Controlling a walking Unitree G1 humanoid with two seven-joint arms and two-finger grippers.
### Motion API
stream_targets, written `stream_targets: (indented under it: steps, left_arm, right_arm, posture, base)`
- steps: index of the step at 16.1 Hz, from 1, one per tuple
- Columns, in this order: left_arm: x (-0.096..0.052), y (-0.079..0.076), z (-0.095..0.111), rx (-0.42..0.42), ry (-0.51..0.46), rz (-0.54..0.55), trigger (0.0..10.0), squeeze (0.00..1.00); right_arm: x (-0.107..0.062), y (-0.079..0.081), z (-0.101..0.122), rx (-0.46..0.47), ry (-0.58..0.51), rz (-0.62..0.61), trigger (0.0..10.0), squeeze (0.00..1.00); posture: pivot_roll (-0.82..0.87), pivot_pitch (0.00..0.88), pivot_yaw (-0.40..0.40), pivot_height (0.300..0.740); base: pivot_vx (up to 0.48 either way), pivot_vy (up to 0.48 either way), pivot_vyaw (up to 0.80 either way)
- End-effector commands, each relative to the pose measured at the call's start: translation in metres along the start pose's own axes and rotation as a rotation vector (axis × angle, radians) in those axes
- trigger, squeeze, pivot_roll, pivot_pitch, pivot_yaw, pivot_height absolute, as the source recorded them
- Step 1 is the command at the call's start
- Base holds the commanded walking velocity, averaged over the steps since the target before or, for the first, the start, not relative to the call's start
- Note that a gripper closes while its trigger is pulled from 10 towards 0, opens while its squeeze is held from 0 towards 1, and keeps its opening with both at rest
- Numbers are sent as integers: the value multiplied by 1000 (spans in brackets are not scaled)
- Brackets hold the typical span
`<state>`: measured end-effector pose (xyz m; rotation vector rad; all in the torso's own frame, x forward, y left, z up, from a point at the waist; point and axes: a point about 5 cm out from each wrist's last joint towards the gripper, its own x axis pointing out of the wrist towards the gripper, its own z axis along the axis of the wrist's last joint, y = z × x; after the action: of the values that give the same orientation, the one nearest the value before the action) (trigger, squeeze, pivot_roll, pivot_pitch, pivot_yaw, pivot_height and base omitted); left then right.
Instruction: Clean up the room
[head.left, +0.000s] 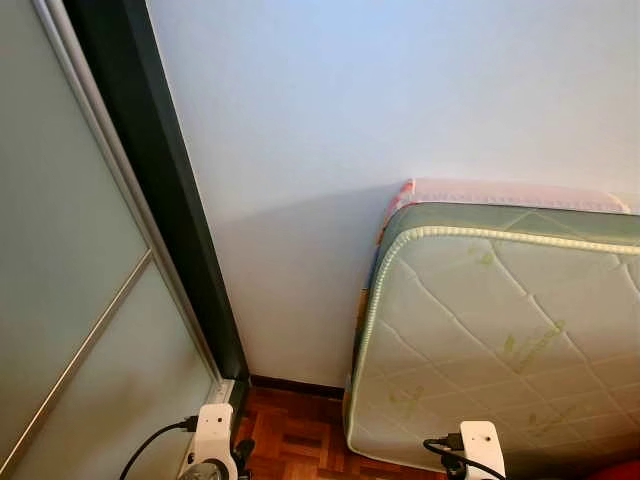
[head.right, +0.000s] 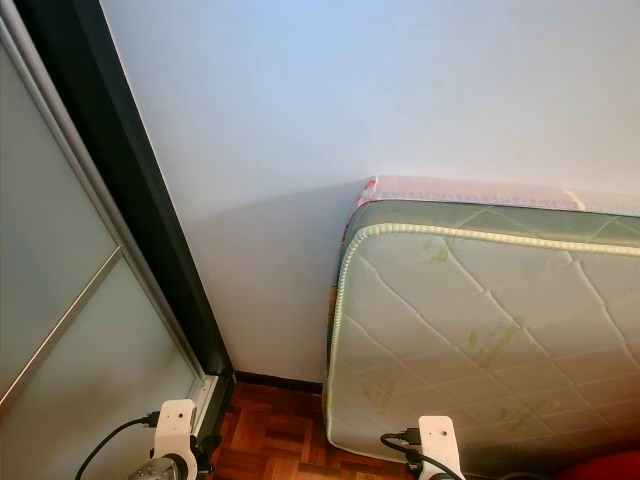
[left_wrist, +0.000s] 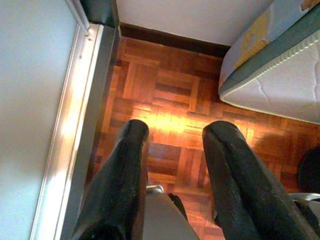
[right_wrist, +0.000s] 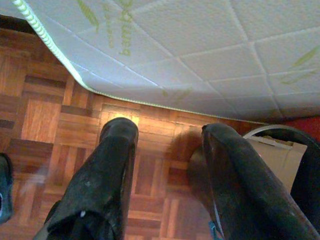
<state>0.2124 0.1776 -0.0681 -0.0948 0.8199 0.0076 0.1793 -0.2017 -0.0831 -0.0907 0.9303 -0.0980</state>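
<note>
While both arms hang low, the left pincer (left_wrist: 172, 132) and right pincer (right_wrist: 167, 132) are spread wide, holding nothing, over the parquet floor (left_wrist: 165, 95). Quilted mattress (head.left: 500, 330) leans on the white wall (head.left: 330, 120), sliding door (head.left: 70, 300) off to the left.

Bedroom of a private home. Indicated by: a quilted white mattress with green piping and leaf print (head.left: 500, 340), stood on edge against a plain pale wall (head.left: 380, 100); a reddish-brown wooden parquet floor (left_wrist: 170, 100) with dark skirting board (left_wrist: 170, 39); a frosted-glass sliding wardrobe door in a dark frame (head.left: 70, 300).
</note>
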Motion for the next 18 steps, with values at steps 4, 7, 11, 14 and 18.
stream_targets:
  steps: [4,7,11,14,18]
  left_arm:
    - [7,1,20,103,130,53,10000,0]
    - [8,2,23,103,125,49,10000,0]
    - [8,2,27,99,117,48,10000,0]
    - [8,2,27,95,122,52,10000,0]
    - [8,2,28,73,106,59,10000,0]
  right_arm:
    - [7,-5,37,233,-1,77,10000,0]
    - [8,-4,38,254,-9,75,10000,0]
    - [8,-4,41,296,-20,77,10000,0]
    - [8,-3,42,312,-19,85,10000,0]
    - [8,-4,42,310,-18,85,10000,0]
  posture:
    - [14,0,-3,740]
    - [26,0,-4,740]
    - [29,0,-1,740]
    - [30,0,0,740]
    - [30,0,-4,740]
  base:
    - [0,0,0]
    - [0,0,0]
    - [0,0,0]
    - [0,0,0]
    - [0,0,0]
